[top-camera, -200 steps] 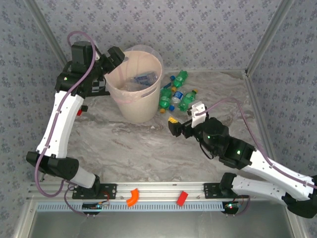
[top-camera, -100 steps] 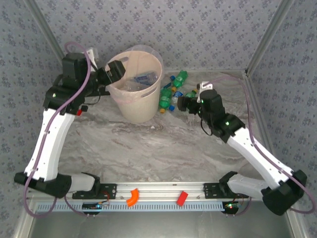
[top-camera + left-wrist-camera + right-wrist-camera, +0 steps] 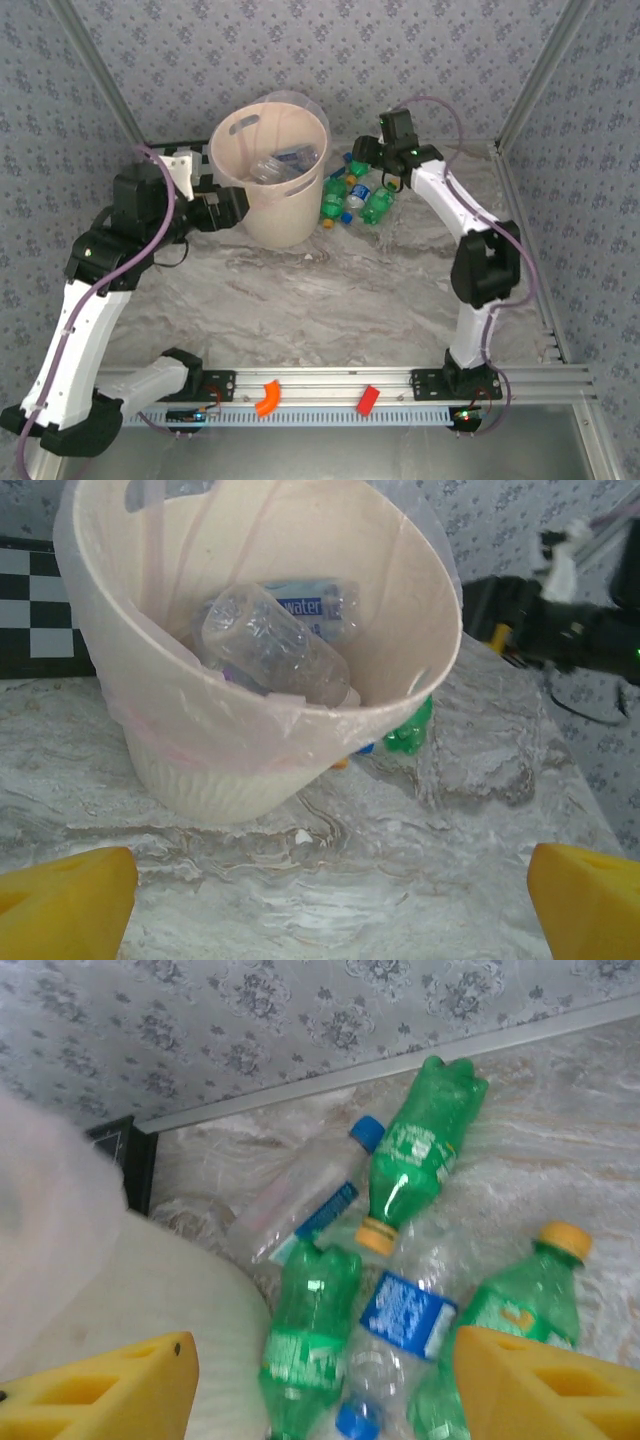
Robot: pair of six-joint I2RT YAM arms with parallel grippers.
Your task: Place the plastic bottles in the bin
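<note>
Currently right end effector [image 3: 322,1355] wide over plastic bottles [image 3: 415,1150], arm outstretched; left end effector [image 3: 330,880] wide beside bin [image 3: 250,755].

I log three walls of grey-blue floral-patterned wallpaper [image 3: 400,60], joined at the corners by slanting bare aluminium posts [image 3: 537,75]. Below them is one grey-beige marbled tabletop [image 3: 330,300], evenly lit, with a ribbed aluminium rail [image 3: 320,378] along its near edge. I also note a black-and-white checkerboard panel [image 3: 40,610] at the far wall's foot.

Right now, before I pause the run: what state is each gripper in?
Left gripper: open, empty, facing the bin.
Right gripper: open over the plastic bottles, gripping none.
</note>
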